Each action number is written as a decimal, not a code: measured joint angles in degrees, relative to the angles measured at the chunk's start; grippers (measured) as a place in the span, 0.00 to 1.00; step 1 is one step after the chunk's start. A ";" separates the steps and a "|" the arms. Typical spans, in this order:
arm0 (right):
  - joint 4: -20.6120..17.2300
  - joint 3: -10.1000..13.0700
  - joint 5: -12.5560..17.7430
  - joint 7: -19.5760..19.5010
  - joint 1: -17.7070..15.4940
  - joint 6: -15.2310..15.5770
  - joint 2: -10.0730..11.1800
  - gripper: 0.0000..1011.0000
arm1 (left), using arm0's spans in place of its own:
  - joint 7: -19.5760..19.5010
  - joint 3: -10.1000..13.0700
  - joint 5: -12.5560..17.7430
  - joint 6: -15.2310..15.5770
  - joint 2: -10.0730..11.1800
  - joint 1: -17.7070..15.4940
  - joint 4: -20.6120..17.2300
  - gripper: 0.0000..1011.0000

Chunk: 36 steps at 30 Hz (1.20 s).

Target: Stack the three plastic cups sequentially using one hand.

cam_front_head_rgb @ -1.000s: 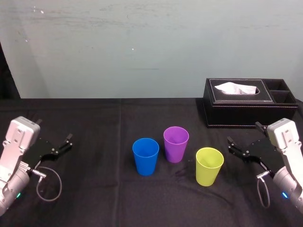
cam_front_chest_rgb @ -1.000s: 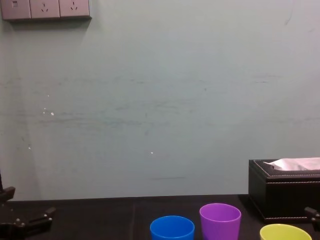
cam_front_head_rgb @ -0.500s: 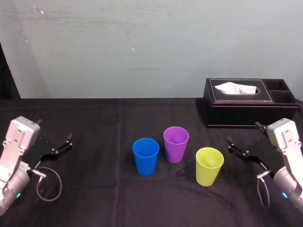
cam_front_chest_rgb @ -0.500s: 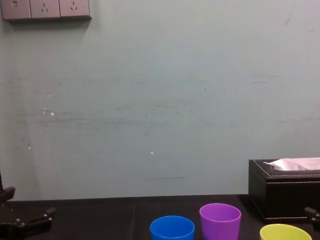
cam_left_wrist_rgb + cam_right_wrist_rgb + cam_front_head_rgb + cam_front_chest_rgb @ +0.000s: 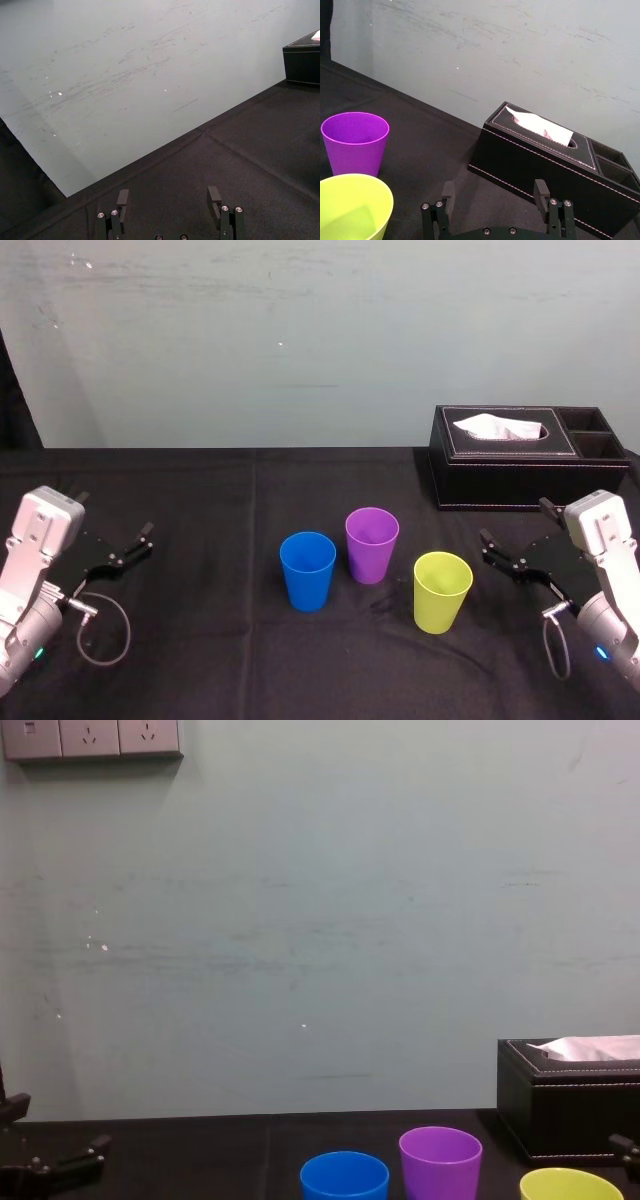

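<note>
Cups: The blue cup [image 5: 307, 570], purple cup [image 5: 372, 544] and yellow-green cup [image 5: 442, 591] stood upright, mouths up, near the middle of the counter [image 5: 200, 540]. They stood apart from each other and none was nested. The purple cup was farthest back, between the other two.
Why so: The gaps probably left room for a finger to pass around each cup. With the mouths up, one cup could drop straight into another.
Right tool: The right tool [image 5: 494, 192] was open and empty. It sat low, near the yellow-green cup without touching it, in front of the black tissue box [image 5: 525, 470].
Left tool: The left tool [image 5: 168, 197] was also open and empty, at the counter's left side, well apart from the cups. It looked parked.
Working arm: Probably the right, being nearer, though nothing had been grasped.
Cut off: The chest view's lower edge cropped the cups' bodies, leaving little more than the yellow-green cup's rim. The right wrist view also cropped that cup.
Height: Neither tool rested on the counter; both hung clear above it.
</note>
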 joint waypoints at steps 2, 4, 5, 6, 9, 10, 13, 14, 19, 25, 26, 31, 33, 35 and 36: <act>0.00 0.00 0.00 0.00 0.00 0.00 0.00 0.99 | 0.00 0.00 0.00 0.00 0.00 0.00 0.00 0.99; 0.00 0.00 0.00 0.00 0.00 0.00 0.00 0.99 | 0.00 0.00 0.00 0.00 0.00 0.00 0.00 0.99; 0.00 0.00 0.00 0.00 0.00 0.00 0.00 0.99 | 0.00 0.00 0.00 0.00 0.00 0.00 0.00 0.99; 0.00 0.00 0.00 0.00 0.00 0.00 0.00 0.99 | 0.00 0.00 0.00 0.00 0.00 0.00 0.00 0.99; 0.00 0.00 0.00 0.00 0.00 0.00 0.00 0.99 | 0.00 0.00 0.00 0.00 0.00 0.00 0.00 0.99; 0.00 0.00 0.00 0.00 0.00 0.00 0.00 0.99 | 0.00 0.00 0.00 0.00 0.00 0.00 0.00 0.99; 0.00 0.00 0.00 0.00 0.00 0.00 0.00 0.99 | 0.00 0.00 0.00 0.00 0.00 0.00 0.00 0.99; 0.00 0.00 0.00 0.00 0.00 0.00 0.00 0.99 | 0.00 0.00 0.00 0.00 0.00 0.00 0.00 0.99; -0.32 0.54 0.08 0.12 -0.41 0.00 -0.06 0.99 | 0.00 0.00 0.00 0.00 0.00 0.00 0.00 0.99; -5.52 3.14 2.30 0.47 -3.20 4.33 0.96 0.99 | 0.00 0.00 0.00 0.00 0.00 0.00 0.00 0.99; -6.42 3.53 2.70 0.53 -3.73 5.09 1.20 0.99 | 0.00 0.00 0.00 0.00 0.00 0.00 0.00 0.99; -14.38 6.94 6.70 1.31 -9.27 11.51 3.97 0.99 | 0.00 0.00 0.00 0.00 0.00 0.00 0.00 0.99; -17.57 8.83 8.93 1.69 -12.03 14.30 5.15 0.99 | 0.00 0.00 0.00 0.00 0.00 0.00 0.00 0.99; -19.38 9.95 10.31 2.02 -13.60 16.12 5.89 0.99 | 0.00 0.00 0.00 0.00 0.00 0.00 0.00 0.99; -21.35 11.05 11.50 2.30 -15.15 18.12 6.71 0.99 | 0.00 0.00 0.00 0.00 0.00 0.00 0.00 0.99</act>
